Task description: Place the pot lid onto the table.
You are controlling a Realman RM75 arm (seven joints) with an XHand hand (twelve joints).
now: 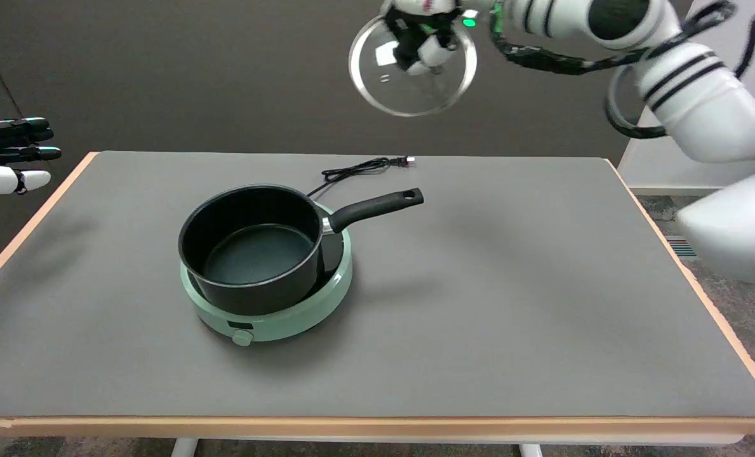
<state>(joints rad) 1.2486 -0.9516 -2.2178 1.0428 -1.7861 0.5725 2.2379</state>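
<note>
The hand point(423, 35) grips the lid point(413, 65) by its knob, high in the carry step; next it must lower onto bare tabletop point(510, 285) far below it, beside the pot point(253, 247).

The glass pot lid point(409, 89), clear with a metal rim, is up in the air, tilted with its underside toward the camera. It's gripped from behind at its centre by the right hand point(423, 35), high above the bench's point(510, 304) far edge.
</note>
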